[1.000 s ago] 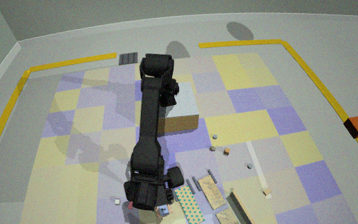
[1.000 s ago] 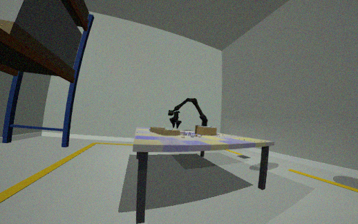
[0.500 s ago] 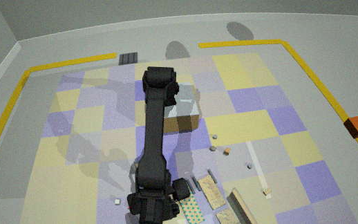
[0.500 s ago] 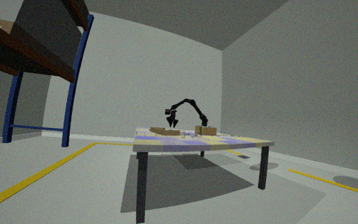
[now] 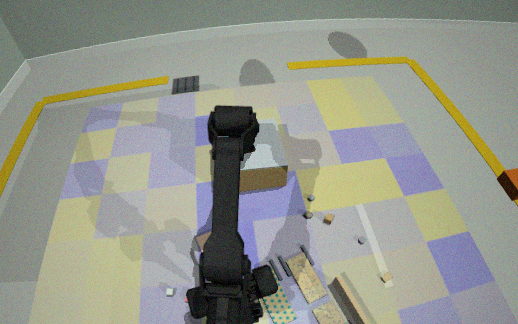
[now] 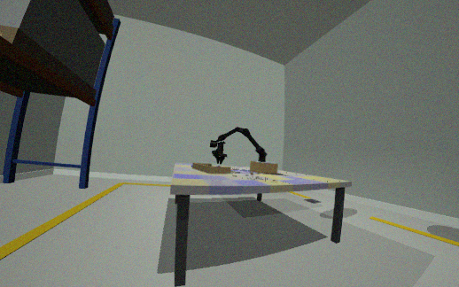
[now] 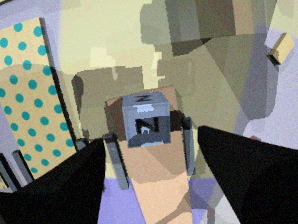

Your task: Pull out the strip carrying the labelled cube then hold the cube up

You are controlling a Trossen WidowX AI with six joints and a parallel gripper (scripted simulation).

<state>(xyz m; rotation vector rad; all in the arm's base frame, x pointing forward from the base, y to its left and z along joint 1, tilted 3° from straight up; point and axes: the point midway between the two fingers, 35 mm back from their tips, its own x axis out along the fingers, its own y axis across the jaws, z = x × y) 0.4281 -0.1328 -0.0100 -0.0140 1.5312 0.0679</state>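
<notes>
Wrist: half-open jaws flanking labelled cube (image 7: 145,121)

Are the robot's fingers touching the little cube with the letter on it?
No. In the wrist view the fingers flank the cube on the peach strip with a clear gap on each side.

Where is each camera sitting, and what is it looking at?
Top: high above, looking down on the checkered table; the whole dark arm shows.
Exterior: low on the floor, far off, looking across at the table and the small arm.
Wrist: on the arm's end, looking down past the gripper at the labelled cube on its peach strip.
Shared: top and wrist both see the dotted strip.
</notes>
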